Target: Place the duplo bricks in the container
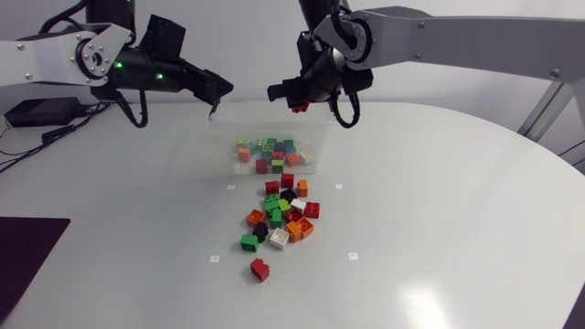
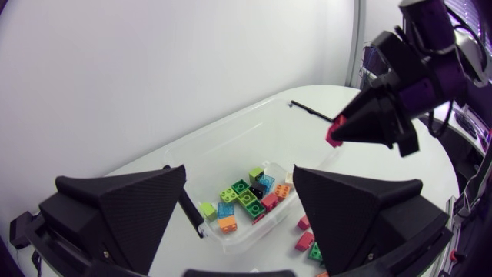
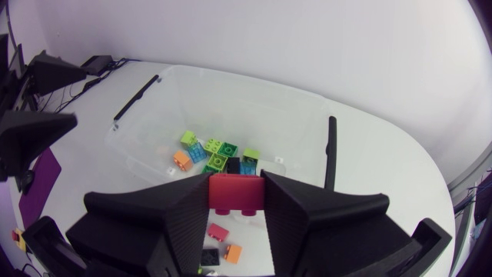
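A clear plastic container stands at the back of the table with several coloured duplo bricks in it. In front of it lies a pile of bricks, and a single red brick sits nearer the front. My left gripper hangs open and empty above the container's left end; in its wrist view the fingers stand wide apart over the container. My right gripper hovers over the container's right end, shut on a red brick.
White markers dot the table around the pile. A dark mat lies at the table's front left edge. A black lid handle shows on the container's side.
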Robot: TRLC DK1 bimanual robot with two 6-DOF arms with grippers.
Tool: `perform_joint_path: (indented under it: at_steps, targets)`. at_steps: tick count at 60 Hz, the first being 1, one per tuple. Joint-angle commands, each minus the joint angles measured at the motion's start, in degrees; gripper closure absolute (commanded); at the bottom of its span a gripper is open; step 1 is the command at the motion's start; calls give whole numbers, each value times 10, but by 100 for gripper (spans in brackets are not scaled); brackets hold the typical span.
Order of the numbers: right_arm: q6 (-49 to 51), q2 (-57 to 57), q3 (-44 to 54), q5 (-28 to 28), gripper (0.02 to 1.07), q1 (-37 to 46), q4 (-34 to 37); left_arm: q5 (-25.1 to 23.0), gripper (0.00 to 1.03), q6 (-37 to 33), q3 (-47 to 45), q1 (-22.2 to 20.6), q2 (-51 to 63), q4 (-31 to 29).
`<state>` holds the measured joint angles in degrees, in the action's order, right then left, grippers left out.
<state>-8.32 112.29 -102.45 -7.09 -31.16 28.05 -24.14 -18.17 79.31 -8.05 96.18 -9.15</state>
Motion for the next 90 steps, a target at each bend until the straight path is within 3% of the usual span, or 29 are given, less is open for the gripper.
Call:
perform_joint_path:
  at_steps: [1, 8, 35, 39, 47, 50, 53, 66, 80, 90]
  targets:
    - [8, 31, -40, 4, 76, 0, -8, -21, 6, -37, -46, 13, -26, -21]
    - [8, 62, -76, 5, 76, 0, -5, -33, 5, -85, -79, 23, -41, -64]
    - [10, 174, -196, 2, 74, -1, -2, -50, 5, -150, -205, 20, -86, -67]
    - [11, 195, -221, 1, 63, 0, 7, -51, 5, -165, -219, 13, -86, -71]
    - [12, 232, -288, 0, 28, 2, 51, -50, 6, -175, -243, -3, -84, -72]
    - [14, 234, -298, 0, 19, 2, 60, -50, 6, -175, -247, -11, -83, -77]
    - [15, 231, -305, -1, 17, 2, 68, -40, 6, -174, -249, -21, -80, -89]
    - [12, 187, -274, -11, 12, 2, 75, 20, 6, -139, -245, -84, -105, -157]
    - [6, 103, -154, -28, 11, 3, 19, 83, 6, -59, -213, -139, -86, -235]
    - [-1, 40, -72, -37, 10, 9, -8, 88, 6, 1, -195, -163, -52, -270]
